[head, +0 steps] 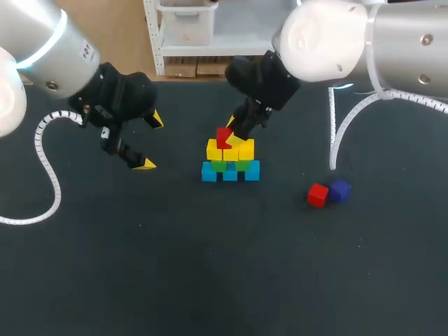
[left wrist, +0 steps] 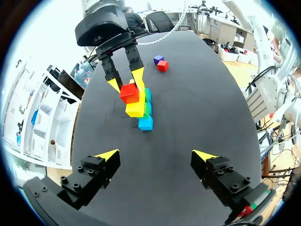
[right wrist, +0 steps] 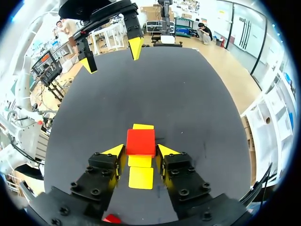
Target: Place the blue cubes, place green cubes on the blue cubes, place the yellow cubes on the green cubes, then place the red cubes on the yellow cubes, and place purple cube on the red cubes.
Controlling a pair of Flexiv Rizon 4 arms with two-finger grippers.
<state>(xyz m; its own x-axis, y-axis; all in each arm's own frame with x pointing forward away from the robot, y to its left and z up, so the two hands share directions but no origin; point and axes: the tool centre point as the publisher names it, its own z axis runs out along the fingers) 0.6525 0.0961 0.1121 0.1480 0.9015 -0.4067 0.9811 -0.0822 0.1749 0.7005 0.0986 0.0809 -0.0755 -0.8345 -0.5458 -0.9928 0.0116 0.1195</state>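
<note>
While the right claw releases a small red cube on the stacked yellow cubes, left claw wide open, empty, nearby.

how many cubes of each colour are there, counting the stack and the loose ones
blue cubes: 3
green cubes: 2
yellow cubes: 3
red cubes: 2, one on the yellow cubes
purple cube: 1
total: 11
</note>
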